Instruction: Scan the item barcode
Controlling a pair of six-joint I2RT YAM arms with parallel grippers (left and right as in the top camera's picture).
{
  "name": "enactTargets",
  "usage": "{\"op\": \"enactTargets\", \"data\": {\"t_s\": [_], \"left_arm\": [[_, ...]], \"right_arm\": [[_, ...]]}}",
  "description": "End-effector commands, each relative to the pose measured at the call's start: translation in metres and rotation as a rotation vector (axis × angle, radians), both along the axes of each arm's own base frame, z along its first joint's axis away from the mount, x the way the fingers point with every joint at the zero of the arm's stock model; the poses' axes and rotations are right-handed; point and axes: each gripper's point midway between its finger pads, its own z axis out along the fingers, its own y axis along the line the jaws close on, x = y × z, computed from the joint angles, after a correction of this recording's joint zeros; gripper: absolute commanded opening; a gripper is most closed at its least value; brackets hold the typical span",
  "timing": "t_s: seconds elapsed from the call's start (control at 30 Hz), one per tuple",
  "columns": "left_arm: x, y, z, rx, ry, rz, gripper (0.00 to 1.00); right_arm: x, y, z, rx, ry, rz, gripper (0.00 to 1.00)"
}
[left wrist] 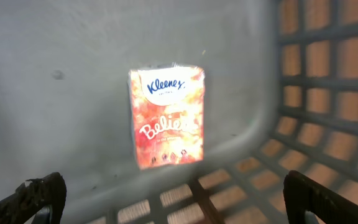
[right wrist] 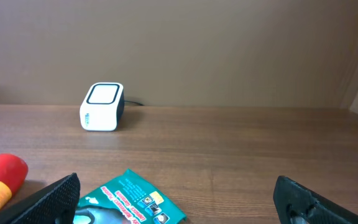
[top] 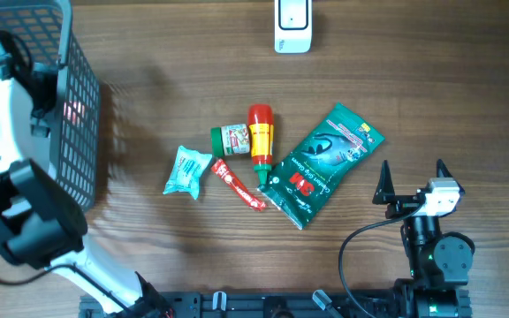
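Right claw [right wrist: 182,208]: nearest of all, at the table's near edge on the right. Its two dark fingers stand wide apart with nothing between them.
Table [top: 467,88]: brown wood grain.
Green 3M pack [top: 323,163]: just left of the right claw, lying flat and slanted.
Red stick packet [top: 239,185]: lying at a slant, left of the green pack's near corner.
Pale blue packet [top: 188,170]: leftmost of the cluster, just beside the red stick packet.
Red-and-yellow bottle [top: 261,134]: on its side beside the green pack, narrow end pointing toward the near edge.
Green-lidded jar [top: 231,138]: on its side, against the bottle's left flank.
Left arm [top: 3,115]: white and black, reaching over the far left corner.
Basket [top: 82,132]: dark plastic lattice, at the far left corner.
Left claw [left wrist: 178,202]: down inside the basket, fingers spread wide, gripping nothing.
Kleenex pack [left wrist: 166,117]: orange and red, lying flat on the basket's grey floor beyond the fingertips and clear of them, near the latticed wall.
Barcode scanner [top: 292,26]: small white box with a dark-rimmed top face, at the far edge near the middle, well apart from the cluster.
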Motion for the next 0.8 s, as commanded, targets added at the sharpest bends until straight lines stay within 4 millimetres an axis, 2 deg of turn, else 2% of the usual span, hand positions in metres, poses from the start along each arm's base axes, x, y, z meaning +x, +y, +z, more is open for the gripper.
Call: {"op": "enactTargets", "data": {"t_s": [0.0, 0.23, 0.53, 0.57, 0.6, 0.67, 0.73, 0.77], "left_arm": [[0.006, -0.002, -0.033, -0.011, 0.052, -0.026, 1.0], [0.008, -0.002, -0.074, -0.039, 0.111, -0.027, 1.0], [0.002, -0.003, -0.103, -0.049, 0.174, -0.076, 1.0], [0.002, -0.003, -0.104, -0.046, 0.177, -0.086, 0.96], [0.002, -0.004, -0.105, -0.044, 0.181, -0.103, 0.84], [0.0, -0.004, -0.105, -0.041, 0.19, -0.128, 0.69], [-0.002, -0.004, -0.105, -0.033, 0.2, -0.165, 0.44], [-0.004, -0.003, -0.105, -0.034, 0.205, -0.173, 0.36]], "right_arm": [[0.0, 0.004, 0.0, -0.009, -0.002, 0.022, 1.0], [0.0, 0.004, 0.0, -0.008, -0.002, 0.022, 1.0], [0.0, 0.004, 0.0, -0.008, -0.002, 0.022, 1.0], [0.0, 0.004, 0.0, -0.008, -0.002, 0.022, 1.0], [0.0, 0.004, 0.0, -0.008, -0.002, 0.022, 1.0], [0.0, 0.004, 0.0, -0.008, -0.002, 0.022, 1.0], [0.0, 0.004, 0.0, -0.008, -0.002, 0.022, 1.0], [0.0, 0.004, 0.0, -0.008, -0.002, 0.022, 1.0]]}}
